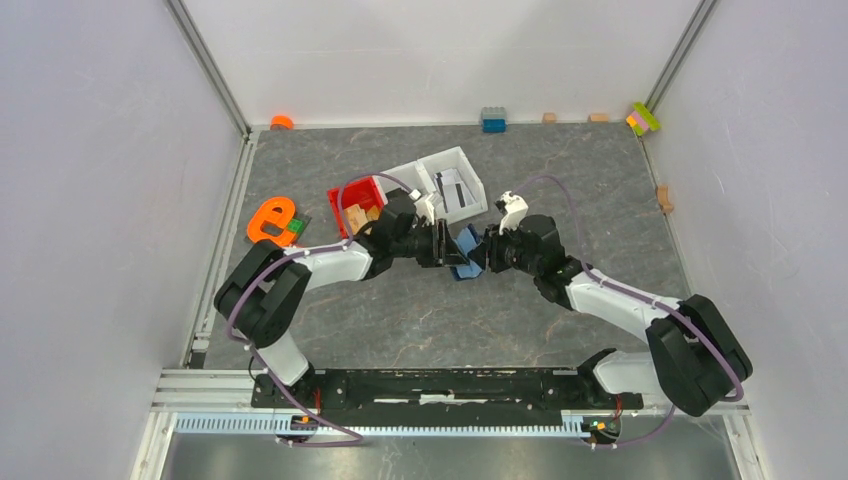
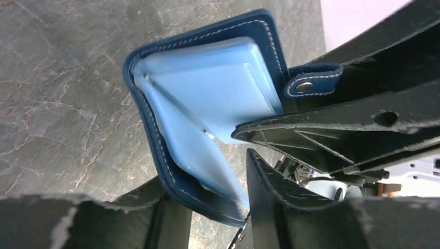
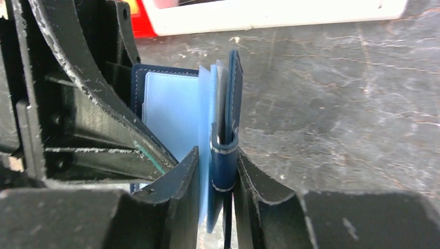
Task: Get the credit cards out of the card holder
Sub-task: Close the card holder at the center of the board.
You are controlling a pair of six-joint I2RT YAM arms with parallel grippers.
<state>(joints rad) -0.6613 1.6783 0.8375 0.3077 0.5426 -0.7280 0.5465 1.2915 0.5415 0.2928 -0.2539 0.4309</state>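
**Holder spread between both grippers; pockets opening left of the right fingertips**

Left gripper [image 1: 443,243] and right gripper [image 1: 490,250] are facing each other fingertip to fingertip. Only the right one is clamping one cover of the card holder [image 1: 467,255], which is sitting open between them. Seen from the right gripper, its cover is running straight ahead on edge, with the strap tab [image 2: 311,83] at its fingertips. The light-blue pockets are opening just to its left, toward the left gripper. Credit cards aren't showing clearly. A thin pale edge [image 3: 220,91] in the fold may be one. The left gripper is free for pulling.
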